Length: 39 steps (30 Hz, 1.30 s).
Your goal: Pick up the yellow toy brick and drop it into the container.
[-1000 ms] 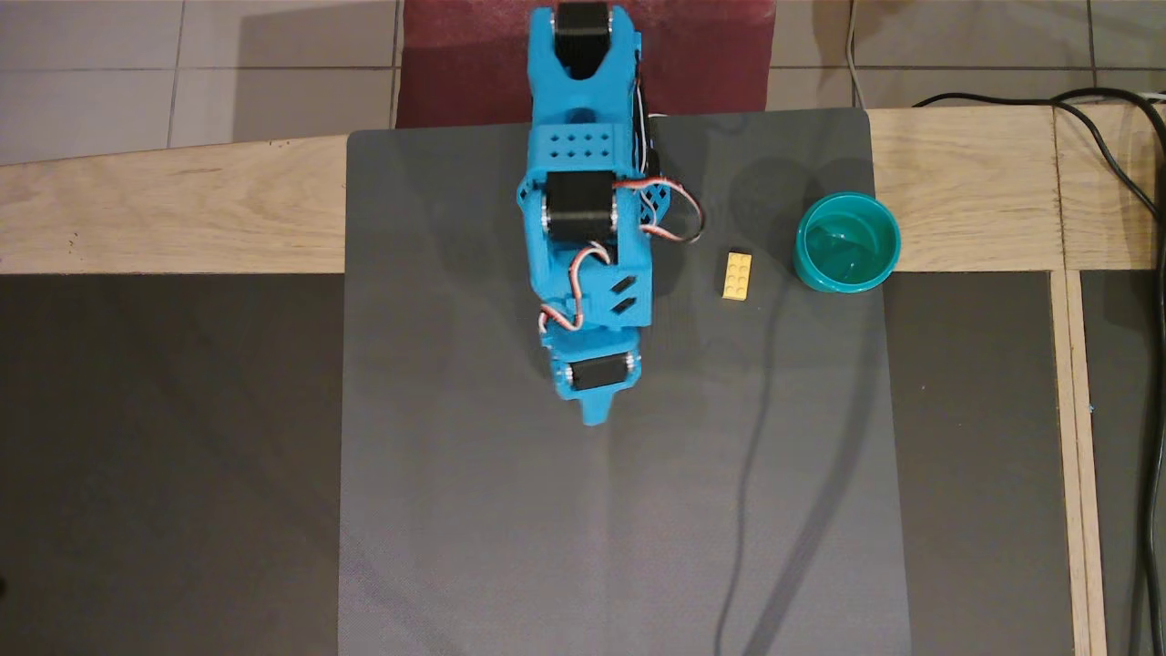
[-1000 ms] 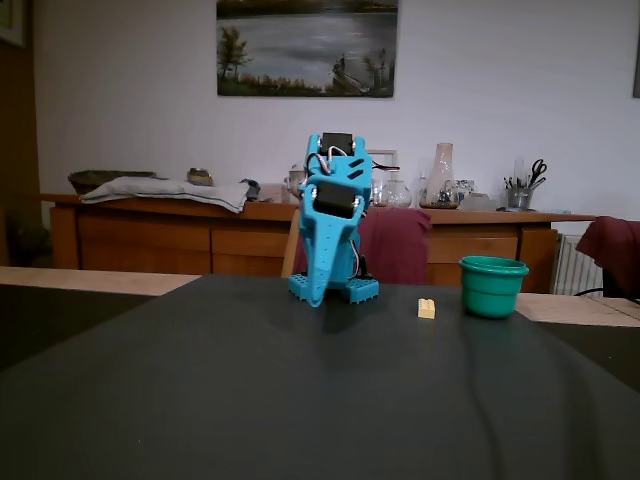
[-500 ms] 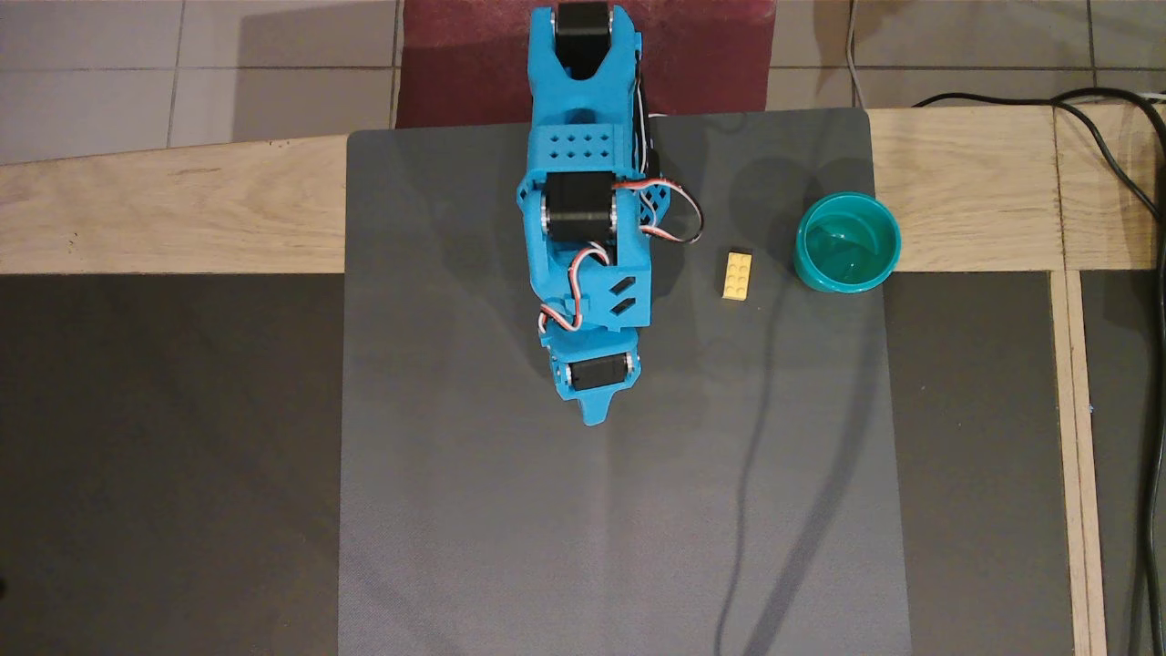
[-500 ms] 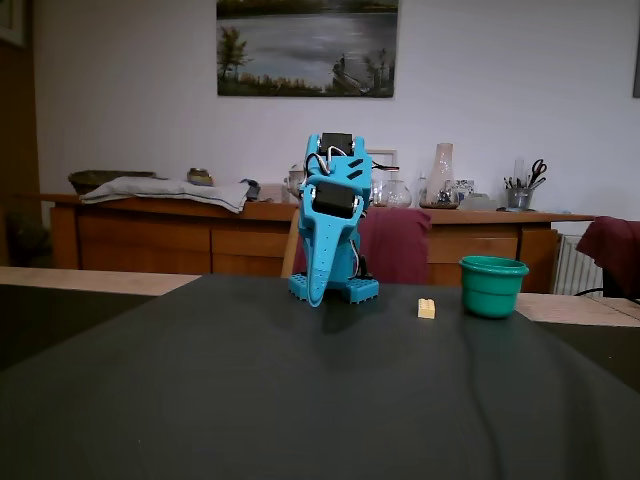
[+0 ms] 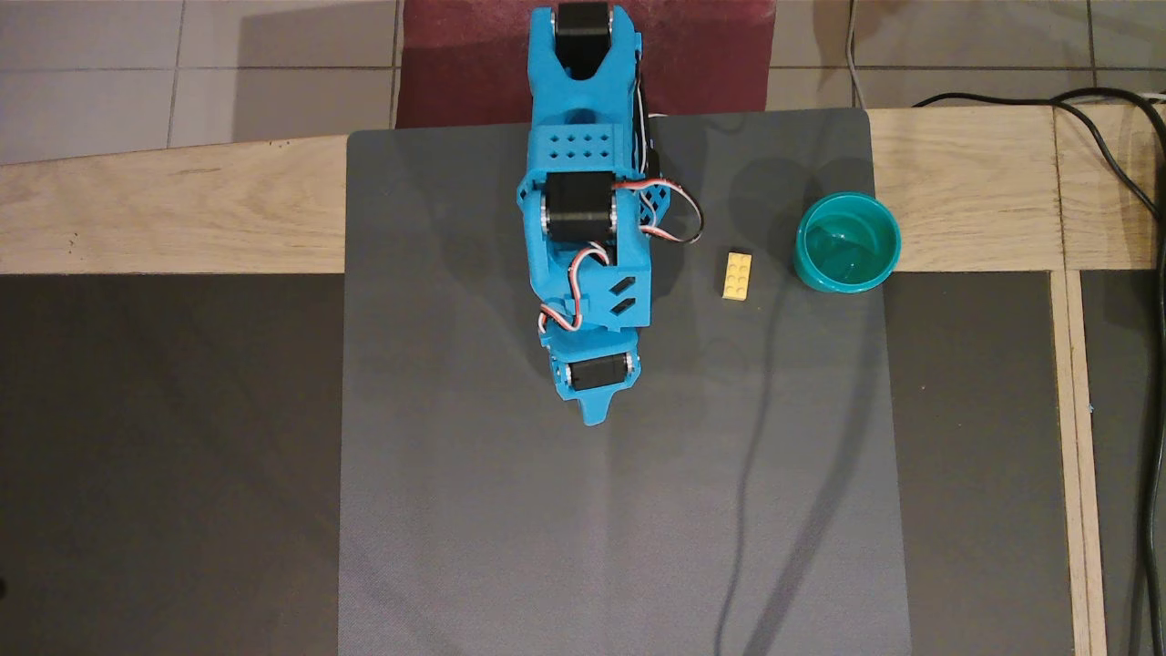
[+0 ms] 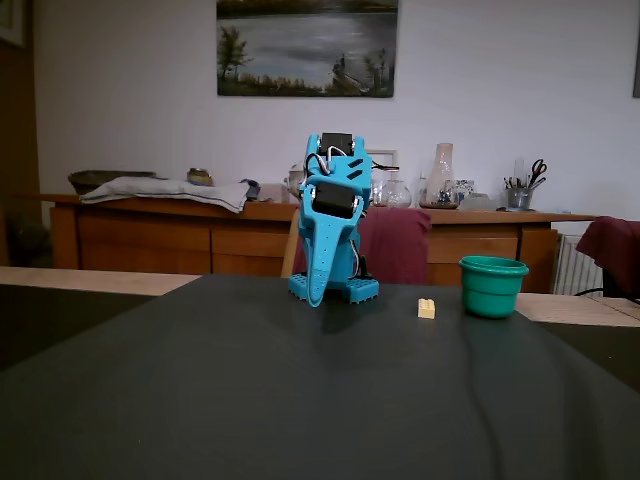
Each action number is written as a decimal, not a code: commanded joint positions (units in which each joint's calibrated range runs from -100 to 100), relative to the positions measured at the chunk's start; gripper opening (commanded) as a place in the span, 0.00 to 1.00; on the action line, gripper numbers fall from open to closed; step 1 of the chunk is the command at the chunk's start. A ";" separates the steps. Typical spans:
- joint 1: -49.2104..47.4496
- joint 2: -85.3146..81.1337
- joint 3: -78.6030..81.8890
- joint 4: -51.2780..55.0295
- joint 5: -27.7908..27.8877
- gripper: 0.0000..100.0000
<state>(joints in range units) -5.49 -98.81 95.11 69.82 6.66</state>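
Nothing is seen to have moved since the earlier frames: arm, brick and cup are found in the same places. In the overhead view the blue arm is folded over the upper middle of the grey mat, and the gripper is pointed down toward the mat, its tip ending in a single blue point. The fingers appear to be pressed together, with nothing held between them, though the seam is poorly resolved in both views.

The yellow toy brick is laid flat on the mat, studs up, to the right of the arm in the overhead view and well apart from the gripper. Just beside it, further right and slightly higher in that view, the container is stood upright at the mat's right edge, partly over the wooden desk. Brick and container are near each other but not touching.

In the fixed view the gripper is seen hanging just above the dark surface in front of the arm's base, the yellow toy brick is set to its right, and the container is placed right of that. A black cable is run along the right edge of the overhead view.
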 commanded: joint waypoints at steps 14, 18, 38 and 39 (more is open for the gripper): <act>-4.91 0.75 -15.32 3.88 8.60 0.00; -9.79 6.23 -23.90 8.15 8.81 0.00; -35.40 79.25 -54.94 17.83 10.01 0.00; -37.02 79.42 -54.94 17.83 9.96 0.00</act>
<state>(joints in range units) -39.05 -20.10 41.55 87.42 16.50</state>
